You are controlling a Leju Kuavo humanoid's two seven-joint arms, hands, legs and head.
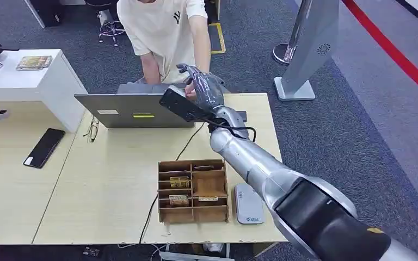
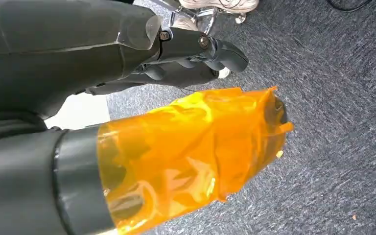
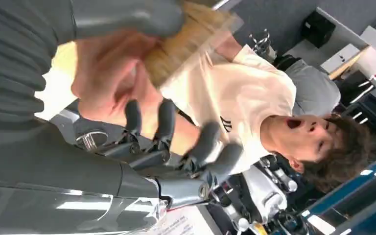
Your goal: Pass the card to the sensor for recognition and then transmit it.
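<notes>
Right wrist view: card (image 3: 196,34) sits between right hand's (image 3: 176,142) open thumb and fingers, held by a person's hand (image 3: 107,78), far side of table (image 1: 114,179) past laptop (image 1: 136,111). Looks like handover stage, card released; sensor scan can't be confirmed. Left hand (image 2: 186,58) open, holding nothing.

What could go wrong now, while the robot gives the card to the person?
The card sits in the person's hand by the open right hand, blurred, so it might slip and fall during the handover. The right forearm hangs above the laptop and the black sensor, so pulling back low might knock them or catch the cable.
</notes>
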